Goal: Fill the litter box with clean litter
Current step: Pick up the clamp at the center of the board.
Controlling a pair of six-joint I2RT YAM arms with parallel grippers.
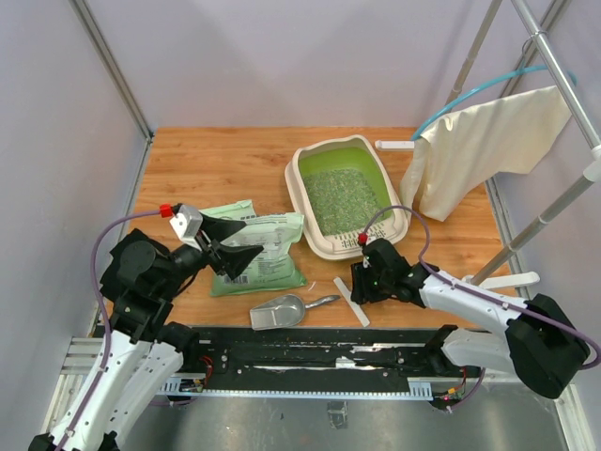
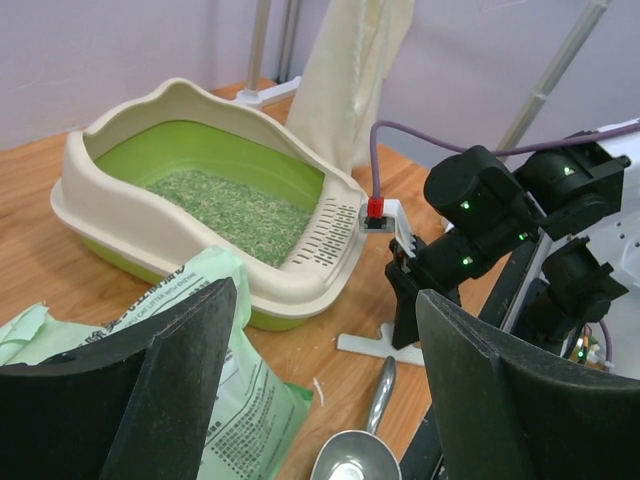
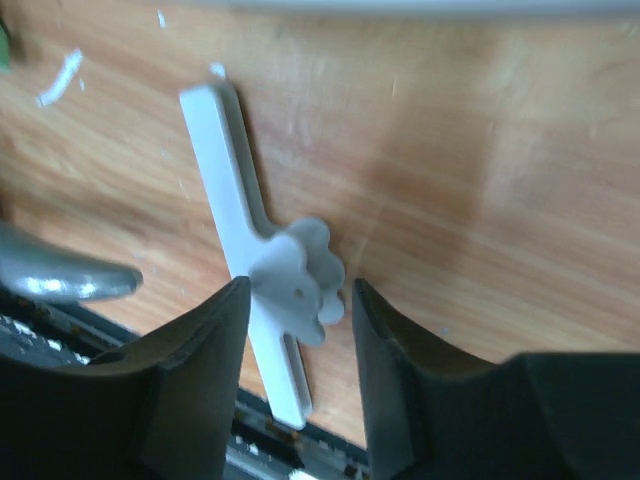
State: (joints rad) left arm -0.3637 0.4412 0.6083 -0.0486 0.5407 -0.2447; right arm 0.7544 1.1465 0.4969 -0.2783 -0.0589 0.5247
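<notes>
Two risks: the right gripper (image 3: 298, 290) straddles the scraper's knob, near edge; we cannot tell if it pinches, so the scraper may skid. The left gripper (image 1: 239, 246), spread over the bag (image 1: 282, 235), could snag it. The litter (image 1: 343, 197) sits in the box (image 1: 294, 193), far right.

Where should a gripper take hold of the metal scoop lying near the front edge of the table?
Grip the scoop by its thin handle, coming from above with the jaws across its width. It lies flat with the handle pointing toward the right arm's side, and the bowl looks too wide.
</notes>
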